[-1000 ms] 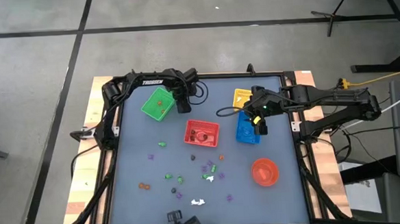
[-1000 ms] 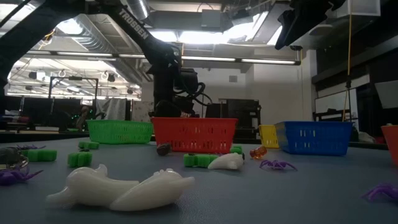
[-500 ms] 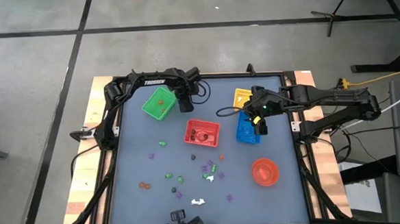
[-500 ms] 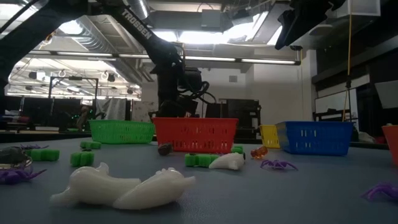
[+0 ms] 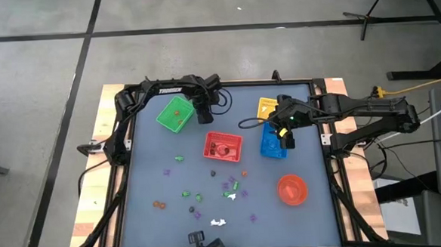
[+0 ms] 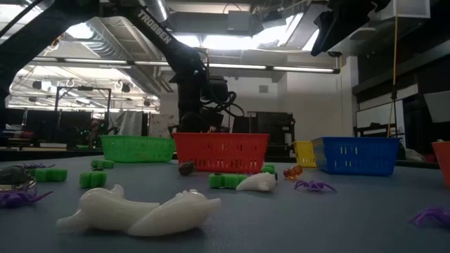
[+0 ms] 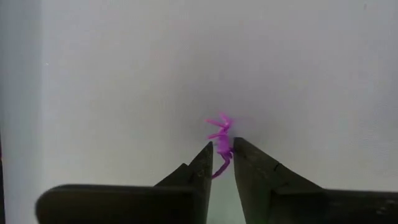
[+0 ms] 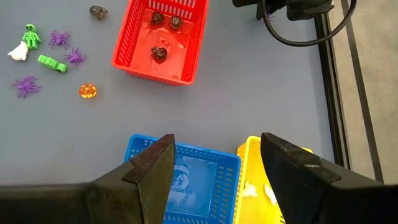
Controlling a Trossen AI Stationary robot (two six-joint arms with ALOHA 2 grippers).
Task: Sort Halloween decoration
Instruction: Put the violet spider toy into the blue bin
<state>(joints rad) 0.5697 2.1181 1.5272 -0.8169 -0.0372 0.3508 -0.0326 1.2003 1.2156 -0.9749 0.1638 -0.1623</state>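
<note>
the left tool [image 7: 222, 163] sits just beside the green basket [image 5: 174, 114] near the table's [image 5: 148, 176] far edge, its fingers [image 7: 200, 167] closing on a small purple spider [image 7: 221, 144] that pokes out past the tips. the right tool [image 8: 214, 158] hangs spread wide over the blue basket [image 8: 180, 167], holding nothing.

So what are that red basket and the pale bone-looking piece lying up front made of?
The red basket looks like moulded plastic: its walls are an even lattice of thin ribs, with a slight sheen. The white bone-shaped trinket also seems plastic, smooth and glossy, faintly translucent where light catches its rounded ends. Rubber cannot be ruled out for it.
</note>
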